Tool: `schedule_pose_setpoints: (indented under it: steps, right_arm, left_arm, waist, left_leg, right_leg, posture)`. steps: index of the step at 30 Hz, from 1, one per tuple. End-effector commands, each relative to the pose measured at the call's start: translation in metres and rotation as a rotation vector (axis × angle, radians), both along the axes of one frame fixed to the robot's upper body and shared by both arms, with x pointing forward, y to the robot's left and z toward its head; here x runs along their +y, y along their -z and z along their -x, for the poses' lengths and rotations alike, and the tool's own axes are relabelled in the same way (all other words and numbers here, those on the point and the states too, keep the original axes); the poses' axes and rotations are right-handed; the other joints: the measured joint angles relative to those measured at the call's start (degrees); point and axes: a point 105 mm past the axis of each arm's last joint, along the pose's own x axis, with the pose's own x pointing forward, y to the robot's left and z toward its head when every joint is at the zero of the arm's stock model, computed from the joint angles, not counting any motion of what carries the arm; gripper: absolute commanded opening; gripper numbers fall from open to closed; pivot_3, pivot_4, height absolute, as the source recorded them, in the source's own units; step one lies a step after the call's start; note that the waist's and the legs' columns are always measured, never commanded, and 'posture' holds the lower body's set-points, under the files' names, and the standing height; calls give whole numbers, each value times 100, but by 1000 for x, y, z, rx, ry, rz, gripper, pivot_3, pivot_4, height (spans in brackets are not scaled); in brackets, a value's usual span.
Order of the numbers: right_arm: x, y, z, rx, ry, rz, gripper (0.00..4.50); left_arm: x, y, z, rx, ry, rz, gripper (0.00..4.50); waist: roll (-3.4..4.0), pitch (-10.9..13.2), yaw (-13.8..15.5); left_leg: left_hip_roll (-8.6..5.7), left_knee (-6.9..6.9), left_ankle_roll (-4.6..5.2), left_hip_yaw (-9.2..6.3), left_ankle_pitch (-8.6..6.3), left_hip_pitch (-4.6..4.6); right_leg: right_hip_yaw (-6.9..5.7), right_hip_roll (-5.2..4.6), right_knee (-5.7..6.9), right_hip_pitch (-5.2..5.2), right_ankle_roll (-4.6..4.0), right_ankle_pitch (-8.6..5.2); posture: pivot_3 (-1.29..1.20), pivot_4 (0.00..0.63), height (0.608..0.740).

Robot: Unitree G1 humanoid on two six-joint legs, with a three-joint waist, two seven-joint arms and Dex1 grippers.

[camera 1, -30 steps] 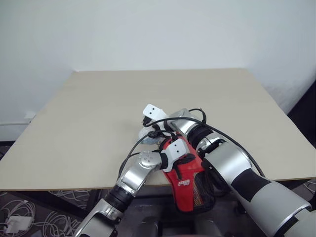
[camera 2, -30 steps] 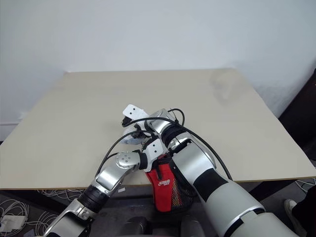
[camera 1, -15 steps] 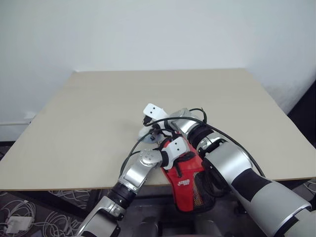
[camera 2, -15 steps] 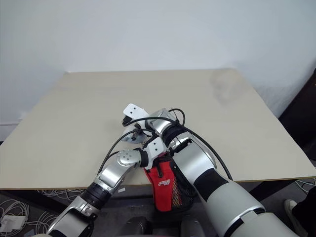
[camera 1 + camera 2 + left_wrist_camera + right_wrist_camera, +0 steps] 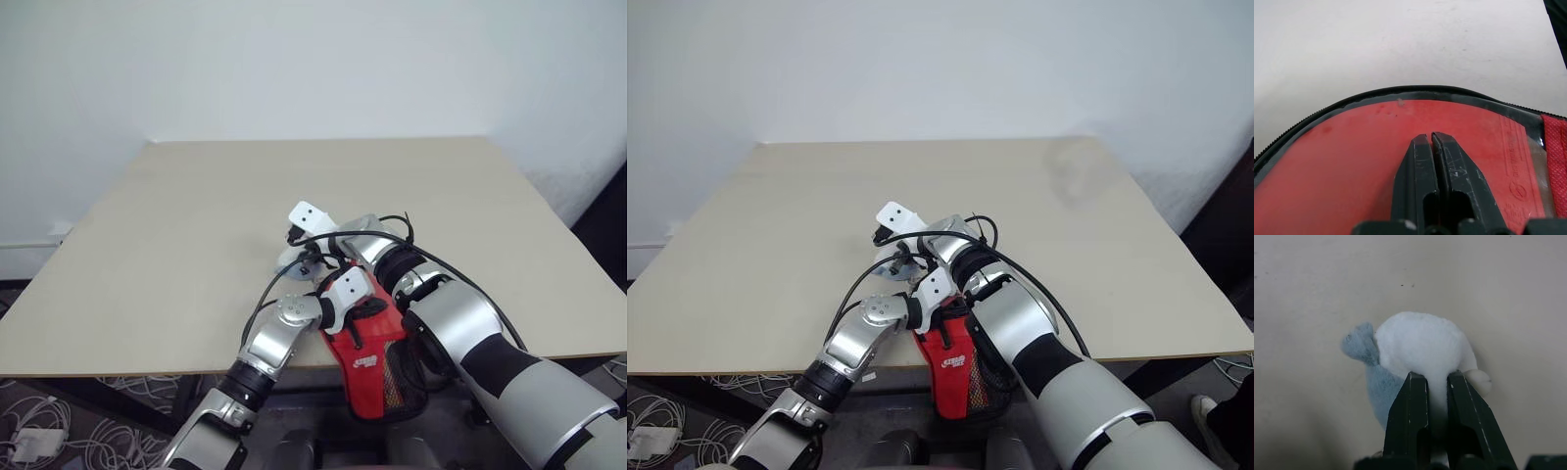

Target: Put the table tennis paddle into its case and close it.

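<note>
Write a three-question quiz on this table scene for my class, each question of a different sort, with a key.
1. True or false: the right claw is shut on the small white and pale blue-grey soft wad.
2. Which surface lies under the left claw? A) bare table B) the red rubber face of the table tennis paddle C) the wad
3. Fill in: the red fabric case with black mesh hangs over the ___ edge of the beige table.

Key: 1 true; 2 B; 3 near, the one closest to the robot.
</note>
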Motion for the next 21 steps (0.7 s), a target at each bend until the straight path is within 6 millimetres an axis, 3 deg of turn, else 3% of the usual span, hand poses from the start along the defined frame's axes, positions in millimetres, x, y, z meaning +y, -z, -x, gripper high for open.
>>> schedule_pose_setpoints:
  steps: [1,6,21]
  right_arm:
    - [5,-26,-10,-83,5,-35,28]
    - [0,-35,-18,-120,52,-57,28]
    - [-49,-46,-50,-244,254,-20,28]
  left_arm:
    - [5,28,7,117,-23,-56,0]
    - [5,32,11,136,-18,-61,0]
    - [2,34,16,135,-7,-64,0]
  waist:
    - [0,-1,1]
    - [1,-1,1]
    - [8,-18,-1]
  left_leg:
    - [0,1,0,-1,0,0]
    - [-1,2,0,-6,0,0]
    - [-3,1,0,-5,0,0]
  right_leg:
    - [-1,0,0,1,0,0]
    - [-4,0,0,2,0,0]
    - [-2,-1,-2,13,0,0]
  posture:
    - [0,0,734]
    - [0,0,734]
    - [0,0,734]
